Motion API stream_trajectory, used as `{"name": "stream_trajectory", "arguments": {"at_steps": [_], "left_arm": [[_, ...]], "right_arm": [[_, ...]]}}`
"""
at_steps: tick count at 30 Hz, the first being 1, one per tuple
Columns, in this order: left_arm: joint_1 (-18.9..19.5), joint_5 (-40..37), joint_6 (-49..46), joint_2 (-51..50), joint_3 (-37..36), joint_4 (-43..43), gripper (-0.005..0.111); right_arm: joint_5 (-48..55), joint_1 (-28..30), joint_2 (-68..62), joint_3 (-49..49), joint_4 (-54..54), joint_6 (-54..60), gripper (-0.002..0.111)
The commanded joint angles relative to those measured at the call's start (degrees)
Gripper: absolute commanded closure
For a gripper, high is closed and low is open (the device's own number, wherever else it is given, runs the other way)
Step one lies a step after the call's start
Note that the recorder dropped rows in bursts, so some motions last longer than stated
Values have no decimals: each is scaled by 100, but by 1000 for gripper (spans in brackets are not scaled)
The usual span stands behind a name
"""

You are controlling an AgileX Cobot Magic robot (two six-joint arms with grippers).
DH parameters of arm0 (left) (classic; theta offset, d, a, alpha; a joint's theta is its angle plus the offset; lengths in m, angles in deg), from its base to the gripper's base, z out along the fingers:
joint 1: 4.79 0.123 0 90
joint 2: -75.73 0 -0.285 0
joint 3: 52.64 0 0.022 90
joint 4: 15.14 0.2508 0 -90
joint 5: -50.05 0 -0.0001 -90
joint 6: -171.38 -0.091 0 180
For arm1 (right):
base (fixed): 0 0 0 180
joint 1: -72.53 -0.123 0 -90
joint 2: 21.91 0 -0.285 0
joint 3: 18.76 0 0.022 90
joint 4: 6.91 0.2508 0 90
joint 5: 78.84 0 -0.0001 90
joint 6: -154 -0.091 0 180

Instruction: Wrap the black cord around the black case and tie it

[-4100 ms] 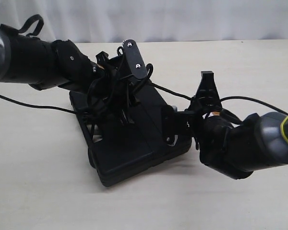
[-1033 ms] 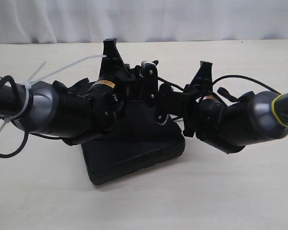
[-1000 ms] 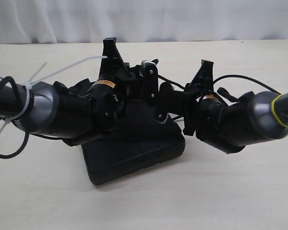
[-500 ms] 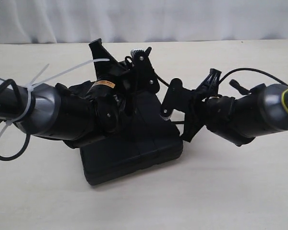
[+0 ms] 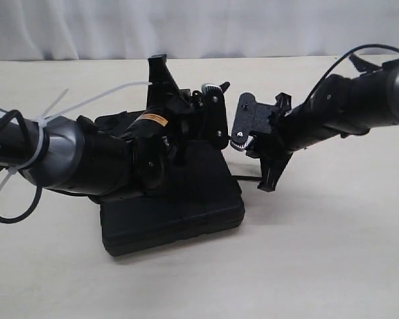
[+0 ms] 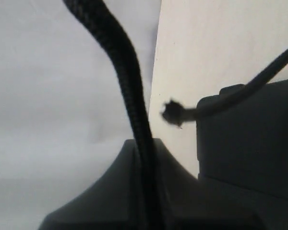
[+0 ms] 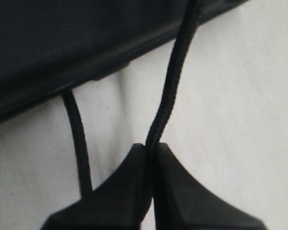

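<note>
Black cord (image 7: 170,100) pinched tight in two spots: once in the right pincer (image 7: 151,153), once in the left pincer (image 6: 146,153), both pressed together on it. Runs from there to the edge of the black case (image 5: 179,206), flat on the bench (image 5: 319,266) under both arms. Since a moment ago: a dip and swing back on the right side, a small slide of the case. Probably pulling the cord snug. No tied knot to see yet.
</note>
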Motion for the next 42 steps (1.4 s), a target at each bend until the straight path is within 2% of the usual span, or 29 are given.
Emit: {"name": "stream_trajectory", "arguments": {"at_steps": [1, 5, 10, 15, 18, 21, 25, 35, 42], "left_arm": [[16, 183, -360, 3, -5, 453, 107], [258, 356, -387, 3, -5, 211, 107], [582, -21, -387, 3, -5, -74, 107], [583, -751, -401, 3, -5, 444, 107], [583, -854, -401, 3, -5, 512, 107], [583, -643, -648, 3, -119, 599, 107], [583, -367, -1505, 3, -504, 831, 107], [583, 325, -1195, 3, -618, 872, 107], [583, -544, -1196, 3, -618, 1388, 107]], "right_arm": [[947, 68, 7, 424, -38, 201, 104], [1027, 68, 7, 352, -286, 225, 104], [1276, 68, 7, 341, -778, 212, 104], [1261, 68, 7, 341, -902, 224, 104], [1149, 68, 7, 341, -943, 197, 104], [1073, 68, 7, 341, -920, 198, 104], [963, 143, 7, 375, -858, 209, 104], [972, 169, 7, 375, -658, 219, 104], [960, 169, 7, 375, -658, 219, 104]]}}
